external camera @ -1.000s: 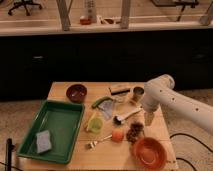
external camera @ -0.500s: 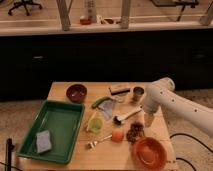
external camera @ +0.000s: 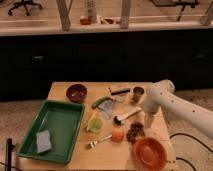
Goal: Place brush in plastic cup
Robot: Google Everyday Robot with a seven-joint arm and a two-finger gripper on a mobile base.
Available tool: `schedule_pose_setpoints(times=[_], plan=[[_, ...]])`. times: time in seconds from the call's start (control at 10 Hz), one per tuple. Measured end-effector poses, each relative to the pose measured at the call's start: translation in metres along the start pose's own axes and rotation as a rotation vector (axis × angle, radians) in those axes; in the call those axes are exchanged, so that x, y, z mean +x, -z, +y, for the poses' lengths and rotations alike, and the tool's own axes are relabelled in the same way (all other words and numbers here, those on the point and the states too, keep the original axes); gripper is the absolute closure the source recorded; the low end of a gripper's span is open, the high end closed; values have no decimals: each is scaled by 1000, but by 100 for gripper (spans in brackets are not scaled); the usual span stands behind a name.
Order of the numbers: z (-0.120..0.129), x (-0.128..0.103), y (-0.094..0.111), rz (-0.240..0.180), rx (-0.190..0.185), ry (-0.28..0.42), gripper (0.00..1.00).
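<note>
**Over the right side of the table, the gripper (external camera: 148,120) hangs low by the brush (external camera: 129,115)**

At the wooden table's (external camera: 59,91) right side, the white arm (external camera: 162,100) bends down from its elbow, and the gripper at its tip sits close above the tabletop. It is just beside the far end of the brush's cream handle. It is open, not clenched on that handle; whether it touches it cannot be told.

The brush lies flat on the table, its dark round head pointing left toward the middle and its handle slanting up and to the right toward the gripper. The plastic cup (external camera: 95,125) stands upright a little left of the brush head, near it but apart.

Just below the brush are a small orange fruit (external camera: 117,135) and a brown clump (external camera: 134,132), with a silver fork (external camera: 100,140) left of the fruit. An orange bowl (external camera: 150,153) sits at the near right corner. Behind the gripper stands a dark metal cup (external camera: 138,93). A dark red bowl (external camera: 76,92) is at the far left, and a green tray (external camera: 60,122) holding a grey sponge (external camera: 43,141) fills the left side.
</note>
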Motion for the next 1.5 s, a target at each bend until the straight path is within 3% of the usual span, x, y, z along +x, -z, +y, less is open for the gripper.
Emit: schedule_pose_setpoints(times=[0.3,0.7,1.1,1.3,1.5], plan=[[-1,-1,-1,-11,-2,43,20],[-12,-17,0,-7,-31,285,20],[-26,-27,-13,1,-73,452,20],[-31,-27,-19,-2,-87,491,21],[-36,-26,-27,-14,-104,527,38]])
